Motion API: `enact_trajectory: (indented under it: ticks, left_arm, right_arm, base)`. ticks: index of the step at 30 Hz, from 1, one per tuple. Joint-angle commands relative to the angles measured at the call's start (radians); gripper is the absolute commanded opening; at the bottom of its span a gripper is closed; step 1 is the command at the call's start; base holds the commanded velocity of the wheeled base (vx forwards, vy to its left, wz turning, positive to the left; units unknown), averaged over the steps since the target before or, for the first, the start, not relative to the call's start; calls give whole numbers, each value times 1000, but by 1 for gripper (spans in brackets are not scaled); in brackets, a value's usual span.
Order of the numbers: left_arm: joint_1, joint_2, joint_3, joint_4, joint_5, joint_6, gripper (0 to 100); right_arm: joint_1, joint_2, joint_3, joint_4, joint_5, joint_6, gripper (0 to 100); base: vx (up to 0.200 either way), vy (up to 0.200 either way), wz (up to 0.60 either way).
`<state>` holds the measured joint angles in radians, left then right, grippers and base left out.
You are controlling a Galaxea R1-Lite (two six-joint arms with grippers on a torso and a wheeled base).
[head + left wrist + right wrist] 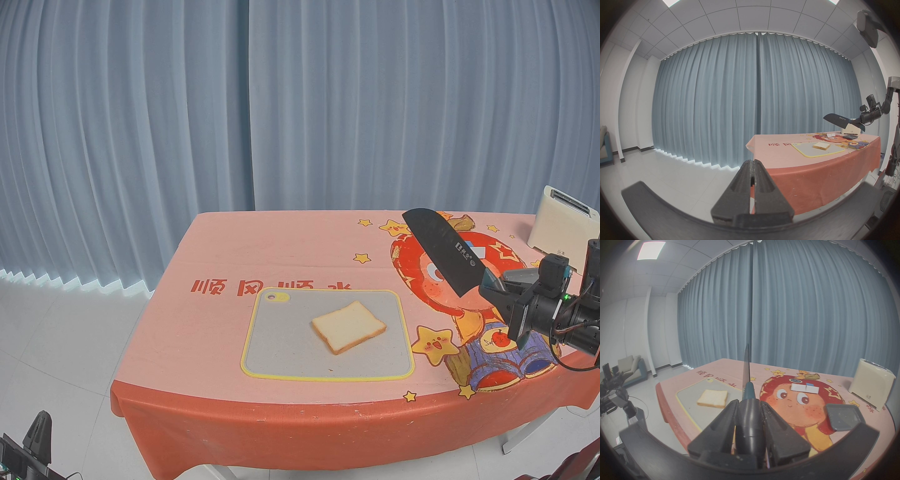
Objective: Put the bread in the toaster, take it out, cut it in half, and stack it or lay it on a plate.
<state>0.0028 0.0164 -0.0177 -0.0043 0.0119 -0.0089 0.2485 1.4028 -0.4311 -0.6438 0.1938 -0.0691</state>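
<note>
While right end effector [495, 291] grips knife [445, 250], bread [348, 326] well apart, on board [281, 340]

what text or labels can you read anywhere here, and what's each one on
On the tablecloth: a row of large red characters, lower parts cut off by the cutting board's far edge; not readable whole.
On the knife blade: a small white mark, too small to read.
On the toaster front: a tiny dark mark, too small to read.
No numbers or signs.

The right gripper [494, 289] is matte black, trailed by a looping cable [565, 365].
</note>
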Motion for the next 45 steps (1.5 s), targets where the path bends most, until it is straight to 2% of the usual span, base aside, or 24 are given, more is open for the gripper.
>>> enact_trajectory:
  ticks: [1,4,6,10,11,14,20,25,33,35,37,39,42,43,44,45]
  left_arm:
    - [0,-4,18,0,-1,0,0]
    - [0,-4,18,0,-1,0,0]
    - [0,-4,18,0,0,0,0]
    - [0,-4,18,0,-4,0,0]
    - [0,-4,18,0,-4,0,0]
    - [-1,-4,18,-2,-6,0,0]
    - [-1,-6,18,-5,-4,0,0]
    - [-1,-6,18,-6,-4,3,0]
    - [-3,-6,18,-8,-7,1,0]
    - [-3,-6,18,-8,-10,17,0]
    - [-3,-6,18,-10,-21,46,0]
    - [-3,-6,18,-16,-29,55,0]
    - [-3,-6,18,-80,-27,49,0]
    - [-3,-6,18,-80,-27,49,0]
    - [-3,-6,18,-214,-21,43,0]
    - [-3,-6,18,-249,-18,41,0]
  right_arm:
    - [78,-2,-14,9,-1,-3,0]
    - [138,4,-41,12,-5,0,0]
    - [152,7,-51,16,-11,-1,0]
    - [252,47,-198,168,-60,6,0]
    - [256,47,-199,173,-63,8,0]
    - [321,56,-187,204,-108,28,0]
    - [327,65,-158,219,-119,22,0]
    - [345,81,-141,211,-191,26,0]
    - [376,64,-86,205,-197,28,0]
    - [377,64,-84,205,-197,28,0]
    - [394,70,-86,201,-198,29,0]
    - [423,68,-86,201,-215,34,0]
    - [437,65,-84,201,-274,43,0]
    - [437,65,-84,201,-274,43,0]
    - [457,65,-80,201,-287,52,0]
    - [466,65,-80,201,-286,52,0]
  base:
    - [0,0,0]
    - [0,0,0]
    - [0,0,0]
    - [0,0,0]
    - [0,0,0]
    - [0,0,0]
    - [0,0,0]
    - [0,0,0]
    - [0,0,0]
    - [0,0,0]
    - [0,0,0]
    - [0,0,0]
    - [0,0,0]
    - [0,0,0]
    - [0,0,0]
    - [0,0,0]
